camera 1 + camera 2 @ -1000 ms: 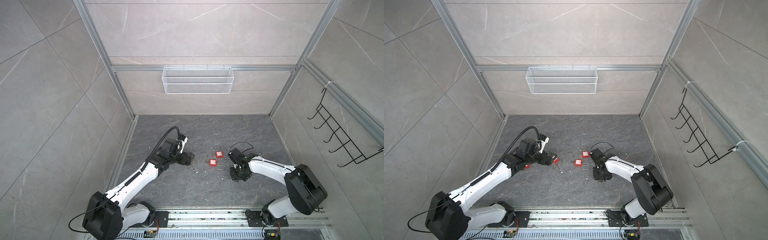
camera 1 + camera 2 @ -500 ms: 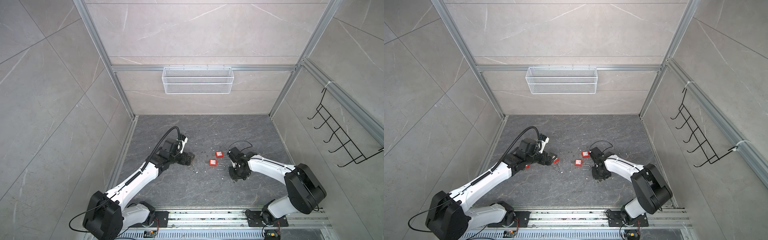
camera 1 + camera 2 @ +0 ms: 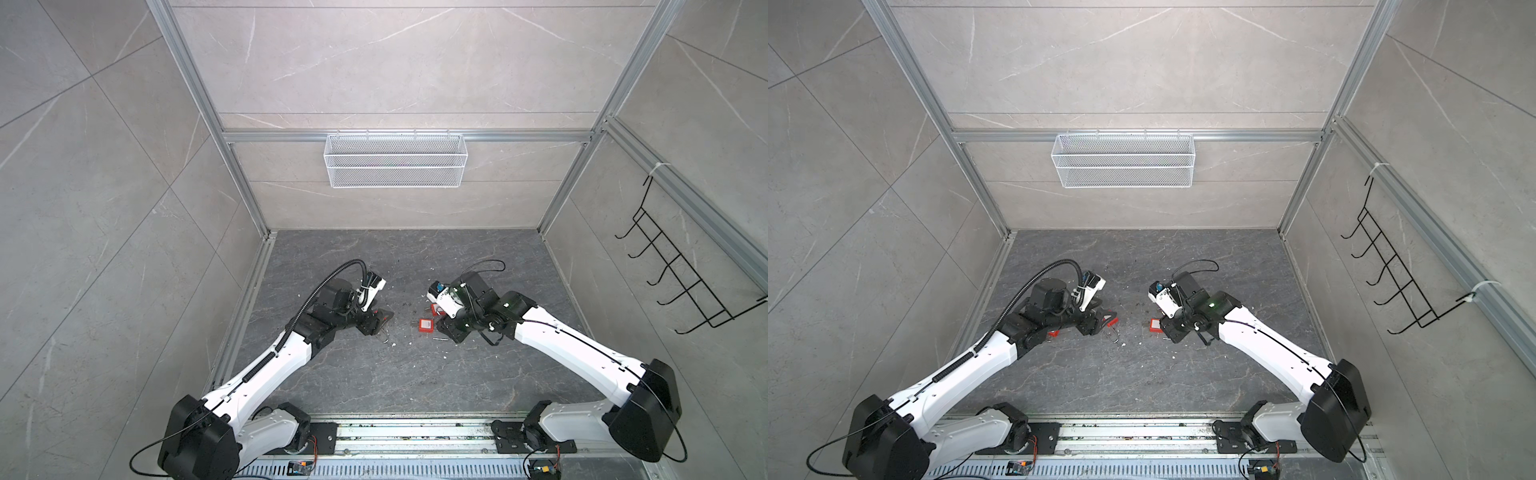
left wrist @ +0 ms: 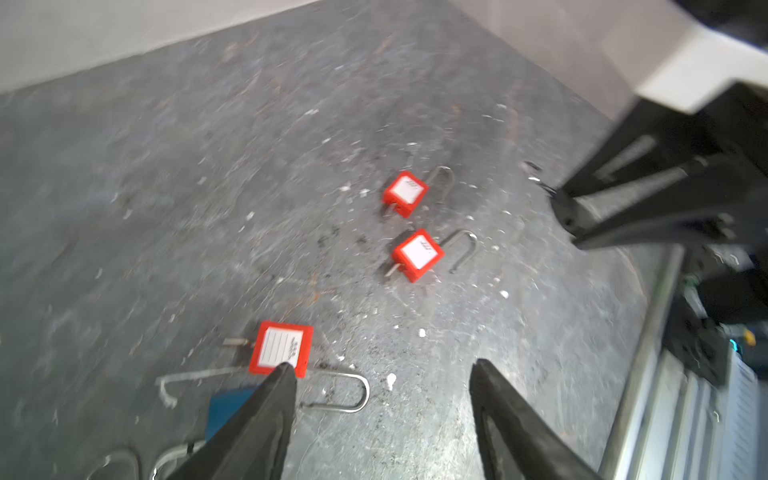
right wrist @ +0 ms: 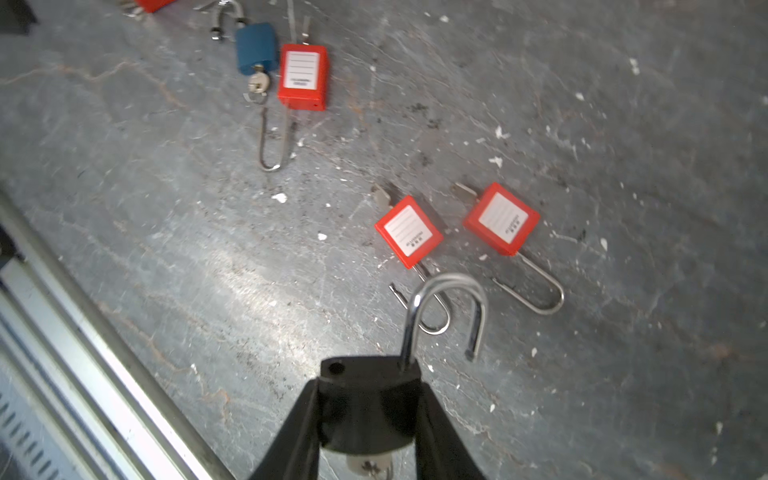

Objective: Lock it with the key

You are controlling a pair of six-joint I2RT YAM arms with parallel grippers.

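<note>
Right wrist view: the right gripper [image 5: 368, 386] clamps a black padlock [image 5: 365, 411], its silver shackle [image 5: 451, 291] swung open and a key [image 5: 370, 465] in its base, held over the middle of the grey floor [image 5: 623, 124]. Since a second ago that arm has edged toward the floor's centre, while the left gripper [image 4: 382, 365], jaws apart and empty, keeps its place. Counted: one black padlock, one blue padlock [image 5: 256, 48], four red padlocks [image 5: 409, 230], two grippers.

red padlocks [image 5: 408, 231] with white lined labels [image 5: 503, 218], blue padlock [image 5: 256, 48], black padlock [image 5: 368, 407].
</note>
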